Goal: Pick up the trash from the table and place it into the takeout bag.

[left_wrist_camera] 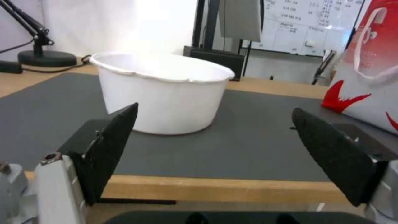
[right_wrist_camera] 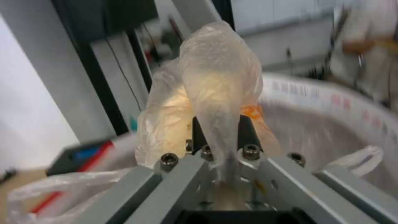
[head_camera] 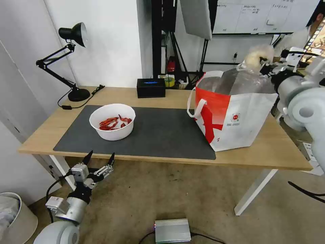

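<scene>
A white bowl of red shells (head_camera: pixel 112 122) stands on the dark grey mat (head_camera: pixel 162 132) of the light-wood table (head_camera: pixel 271 152). My left gripper (head_camera: pixel 100 159) is held open just in front of the table's front edge, above table height, facing the bowl (left_wrist_camera: pixel 161 93) with a wide gap between its black fingers (left_wrist_camera: pixel 112 140). The white and red takeout bag (head_camera: pixel 233 112) stands open on the table's right side. My right gripper (head_camera: pixel 265 66) is over the bag's far right rim, shut on a small clear bag of whitish stuff (head_camera: pixel 259 56). That clear bag (right_wrist_camera: pixel 217 93) stands up between the pads (right_wrist_camera: pixel 248 130), with the foil lining (right_wrist_camera: pixel 323 130) beyond it.
A black desk lamp (head_camera: pixel 72 37) and its cord sit at the table's back left. A black box (head_camera: pixel 151 87) stands at the back middle. On the floor are a silver box (head_camera: pixel 172 230) and a white bin (head_camera: pixel 17 217) at the left.
</scene>
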